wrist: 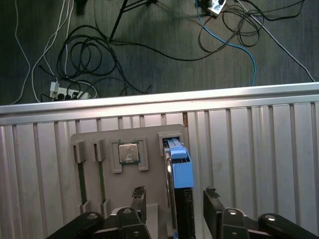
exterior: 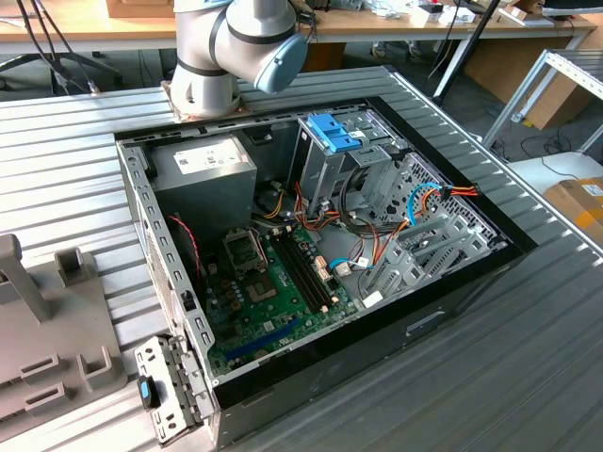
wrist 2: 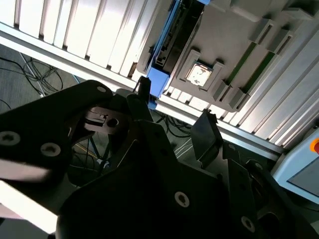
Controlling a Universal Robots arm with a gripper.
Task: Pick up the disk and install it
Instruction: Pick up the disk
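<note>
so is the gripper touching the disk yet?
Apart. In the first wrist view the open gripper straddles the disk, with the grey fixture showing in the gap on either side.

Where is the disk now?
In the first wrist view the disk stands on edge in a slot of the grey holder, beside the chip, lined up between the tool's open fingers.

Disk [wrist: 180, 172]: wore smooth bright-blue plastic, slightly glossy, over dark metal; stood in the holder [wrist: 124, 181].
Holder: looked like smooth matt grey plastic.
Chip [wrist: 128, 153]: bore a dully shining metal lid, seated in the holder.
Table [wrist: 259, 149]: appeared as ribbed satin aluminium under the holder.
Gripper [wrist: 175, 199]: showed matt black fingers [wrist: 139, 199].
Carpet [wrist: 149, 64]: seemed dark and rough.
Case [exterior: 443, 311]: carried glossy black outside and bare perforated steel inside, to the exterior view's right of the holder.
</note>
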